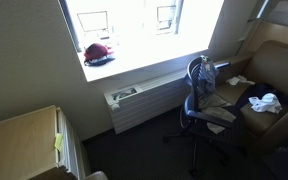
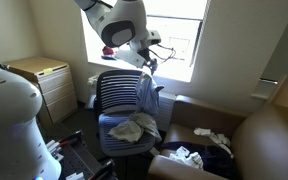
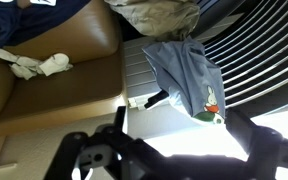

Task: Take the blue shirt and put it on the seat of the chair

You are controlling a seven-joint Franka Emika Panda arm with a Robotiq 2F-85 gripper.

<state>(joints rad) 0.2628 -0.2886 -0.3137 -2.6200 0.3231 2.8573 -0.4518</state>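
The blue shirt (image 2: 147, 93) hangs over a top corner of the office chair's striped backrest (image 2: 119, 92). It also shows in an exterior view (image 1: 205, 74). In the wrist view the shirt (image 3: 187, 72) shows a small rabbit print and drapes beside the slatted backrest (image 3: 254, 50). My gripper (image 2: 149, 58) hovers just above the shirt. Its fingers appear as dark shapes wide apart in the wrist view (image 3: 169, 150), open and empty. The chair seat (image 2: 112, 140) holds a crumpled beige cloth (image 2: 134, 127).
A brown couch (image 2: 269, 135) with white and dark clothes (image 2: 209, 137) stands beside the chair. A bright window is behind, with a red cap (image 1: 98, 52) on its sill. A radiator (image 1: 149, 100) sits below it, and a wooden cabinet (image 2: 44, 78) is to the side.
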